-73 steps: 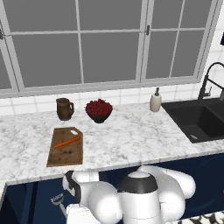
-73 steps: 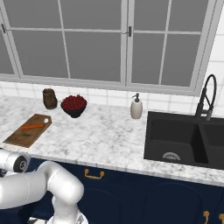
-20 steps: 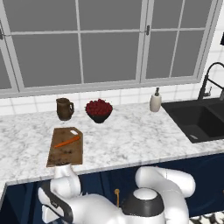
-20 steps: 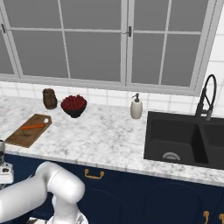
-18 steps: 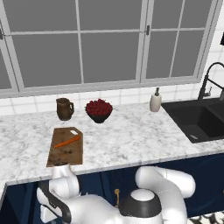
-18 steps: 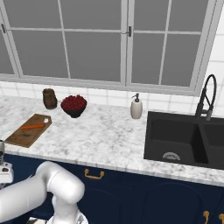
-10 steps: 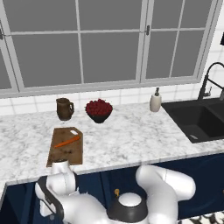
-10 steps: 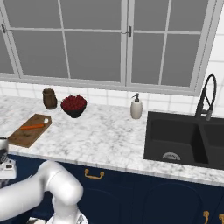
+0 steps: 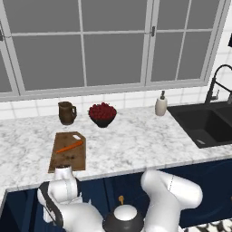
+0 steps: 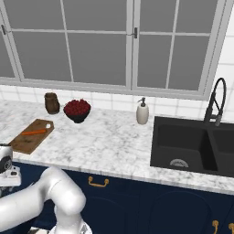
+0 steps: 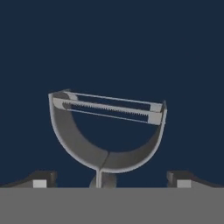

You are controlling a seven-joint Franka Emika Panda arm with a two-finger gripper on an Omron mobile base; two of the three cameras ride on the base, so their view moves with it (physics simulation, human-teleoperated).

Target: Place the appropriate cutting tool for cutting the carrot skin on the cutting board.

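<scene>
The white arm folds low in front of the base, below the level of the worktop. In the left base view its broad white links curl across the bottom, one rounded elbow at the lower right, and another link with a dark joint band reaches down at the lower left. In the right base view the arm sweeps from the bottom toward the left edge, where its wrist end sits. In the hand view the gripper (image 11: 112, 181) has its jaws standing wide apart, the two dark fingertips (image 11: 41, 179) far to either side.
</scene>
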